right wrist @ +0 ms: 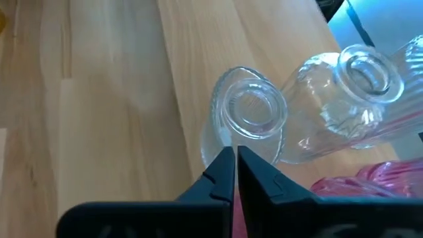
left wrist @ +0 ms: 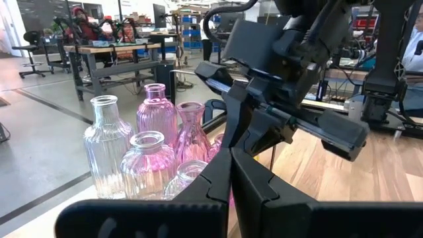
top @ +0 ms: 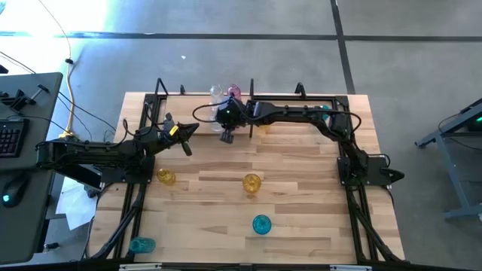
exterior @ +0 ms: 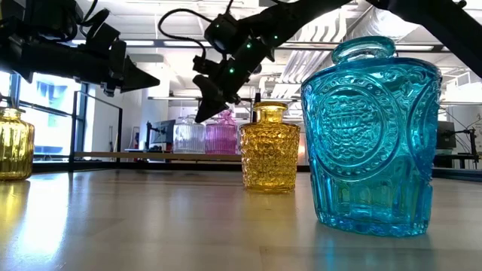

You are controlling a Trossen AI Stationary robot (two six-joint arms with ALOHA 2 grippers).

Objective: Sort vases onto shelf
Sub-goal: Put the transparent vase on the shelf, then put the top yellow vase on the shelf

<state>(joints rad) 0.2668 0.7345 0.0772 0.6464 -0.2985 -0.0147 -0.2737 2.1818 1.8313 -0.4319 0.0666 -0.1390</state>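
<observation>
Right pincer (right wrist: 234,162), fingers pressed together and holding nothing, hangs just above a clear ribbed glass vase (right wrist: 251,116) on the light wood shelf (right wrist: 112,99).
Placing looks done; next, fetch an amber-yellow textured glass vase (top: 251,183) from the table (top: 301,211) in front of it.

From above, the right arm (top: 301,114) covers much of the shelf (top: 162,94) and the vases on it; only parts of a clear, a pink, an amber and a teal vase peek out around the arm, too small to count. At the near left table edge a teal vase (top: 141,245) is partly hidden by arm framing. In the low view a yellow vase (exterior: 13,143) is cut off at the left edge. In the right wrist view a pink vase (right wrist: 370,182) is cropped, and whether the fingertips touch the clear vase (right wrist: 248,116) cannot be told.
</observation>
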